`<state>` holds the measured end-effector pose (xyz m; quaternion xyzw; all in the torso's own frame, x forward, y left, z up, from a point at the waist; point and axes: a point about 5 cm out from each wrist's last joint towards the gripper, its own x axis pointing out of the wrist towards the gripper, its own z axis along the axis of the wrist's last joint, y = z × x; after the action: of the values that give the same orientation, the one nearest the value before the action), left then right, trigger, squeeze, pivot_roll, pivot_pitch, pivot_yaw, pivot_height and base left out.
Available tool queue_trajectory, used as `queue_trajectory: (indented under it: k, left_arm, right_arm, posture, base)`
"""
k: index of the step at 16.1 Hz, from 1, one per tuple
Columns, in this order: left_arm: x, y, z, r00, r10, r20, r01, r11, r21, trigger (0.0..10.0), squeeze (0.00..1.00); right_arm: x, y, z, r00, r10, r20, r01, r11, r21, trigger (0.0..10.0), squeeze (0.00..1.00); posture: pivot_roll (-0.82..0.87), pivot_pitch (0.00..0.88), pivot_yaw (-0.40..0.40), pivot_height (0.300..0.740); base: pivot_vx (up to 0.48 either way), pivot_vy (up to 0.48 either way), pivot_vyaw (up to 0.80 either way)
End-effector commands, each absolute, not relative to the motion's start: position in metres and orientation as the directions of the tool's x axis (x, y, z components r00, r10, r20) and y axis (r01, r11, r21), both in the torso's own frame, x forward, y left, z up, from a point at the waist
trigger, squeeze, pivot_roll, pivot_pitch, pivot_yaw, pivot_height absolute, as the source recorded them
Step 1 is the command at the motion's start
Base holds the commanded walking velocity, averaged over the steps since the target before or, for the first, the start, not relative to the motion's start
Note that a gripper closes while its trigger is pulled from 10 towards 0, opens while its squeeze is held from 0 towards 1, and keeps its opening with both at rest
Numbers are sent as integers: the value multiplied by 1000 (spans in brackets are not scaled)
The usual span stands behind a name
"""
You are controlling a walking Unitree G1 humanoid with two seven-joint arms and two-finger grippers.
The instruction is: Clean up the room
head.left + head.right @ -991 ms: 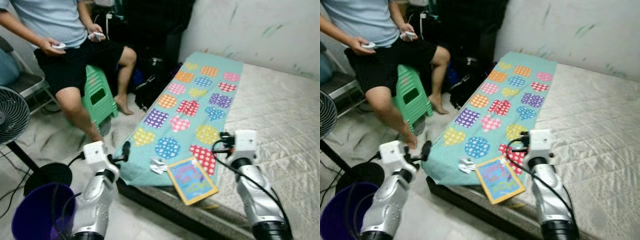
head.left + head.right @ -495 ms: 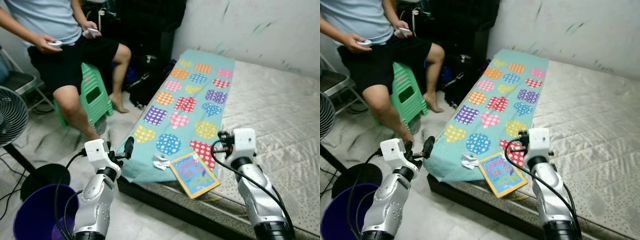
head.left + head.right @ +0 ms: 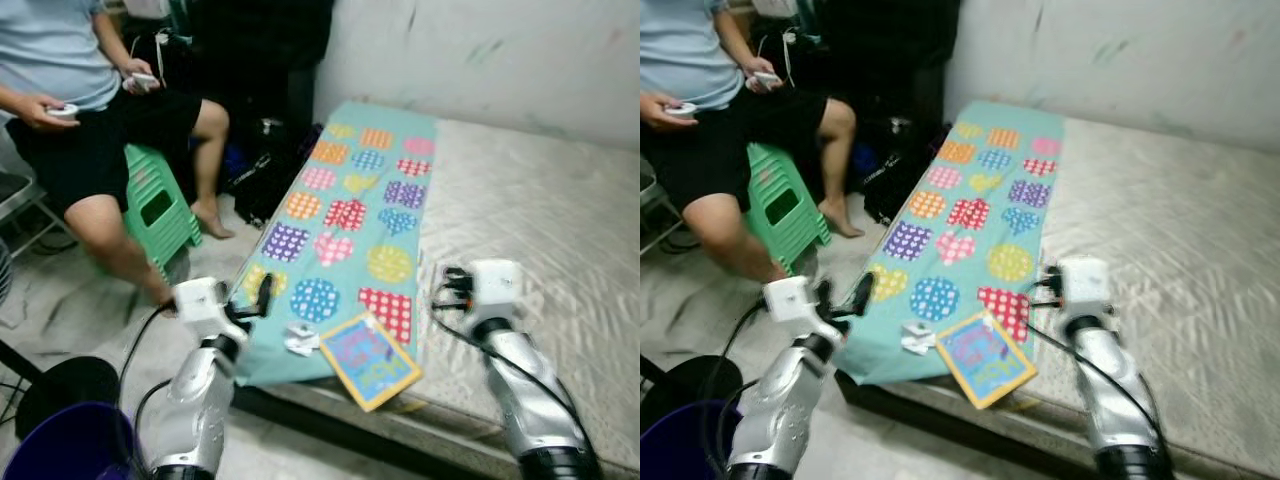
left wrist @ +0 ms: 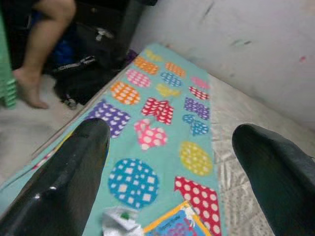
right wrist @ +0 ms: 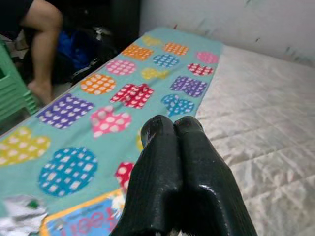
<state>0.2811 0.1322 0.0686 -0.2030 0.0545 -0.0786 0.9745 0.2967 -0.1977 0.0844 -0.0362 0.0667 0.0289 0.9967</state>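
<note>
A crumpled white wrapper (image 3: pixel 298 338) lies on a teal blanket (image 3: pixel 350 215) with coloured dotted patches, near the bed's front edge. Right beside it a yellow-bordered children's book (image 3: pixel 373 358) overhangs the blanket's end. My left gripper (image 4: pixel 170 130) is open with its fingers wide apart, held up just left of the blanket's corner and aimed along it; the wrapper (image 4: pixel 120 220) sits low between its fingers. My right gripper (image 5: pixel 174 123) is shut with nothing in it, over the blanket's right border above the book.
A quilted mattress (image 3: pixel 540 220) spreads to the right against a white wall. A purple bin (image 3: pixel 70 445) stands on the floor at lower left beside a fan's black base (image 3: pixel 60 385). A person sits on a green stool (image 3: pixel 150 205) at the left, with dark bags (image 3: pixel 265 170) beyond.
The whole view has shifted as the camera moved; the bed now sits further left and closer. Both arms hold much the same pose, left open and right shut.
</note>
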Motion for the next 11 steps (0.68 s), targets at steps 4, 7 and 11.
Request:
queue_trajectory:
  k: [4, 7, 11]
  left_arm:
    - [277, 133, 66, 984, -149, -93, 98, 904, -417, 10000, 0]
    - [276, 135, 64, 983, -135, -123, 75, 913, -401, 10000, 0]
    - [276, 138, 61, 980, -104, -168, 31, 919, -392, 10000, 0]
  right_arm:
    - [300, -186, 89, 989, 83, -119, -91, 994, -62, 10000, 0]
    - [300, -185, 88, 989, 87, -123, -95, 994, -57, 10000, 0]
    - [301, -183, 88, 987, 96, -127, -104, 993, -56, 10000, 0]
  posture:
    - [-201, 0, -25, 740]
    - [-195, 0, -26, 740]
    - [-189, 0, -30, 740]
  base:
    - [306, 0, 0]
    - [0, 0, 0]
    - [0, 0, -516]
